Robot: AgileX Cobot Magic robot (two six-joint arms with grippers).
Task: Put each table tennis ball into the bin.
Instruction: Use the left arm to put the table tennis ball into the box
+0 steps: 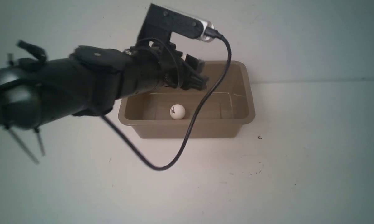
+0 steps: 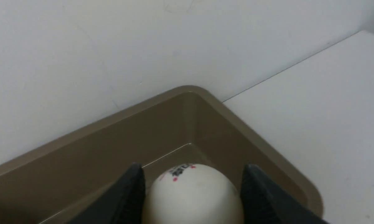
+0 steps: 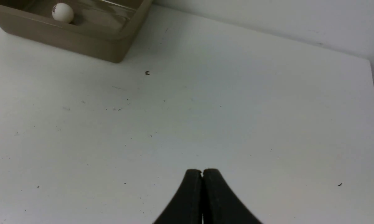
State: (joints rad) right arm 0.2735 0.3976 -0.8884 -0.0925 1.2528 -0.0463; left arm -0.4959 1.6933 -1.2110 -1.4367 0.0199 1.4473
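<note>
The tan-brown bin (image 1: 248,102) stands at the back of the white table against the wall. One white table tennis ball (image 1: 177,111) with a dark logo lies on the bin's floor near its front wall; it also shows in the right wrist view (image 3: 62,12). My left gripper (image 1: 198,77) hangs over the bin's back left part. In the left wrist view my left gripper (image 2: 193,168) is shut on the second ball (image 2: 191,196), held above the bin's inside (image 2: 258,140). My right gripper (image 3: 202,171) is shut and empty over bare table, away from the bin (image 3: 81,43).
The left arm's black cable (image 1: 187,137) loops down in front of the bin's front wall. A tiny dark speck (image 1: 259,137) lies on the table right of the bin. The wall rises directly behind the bin.
</note>
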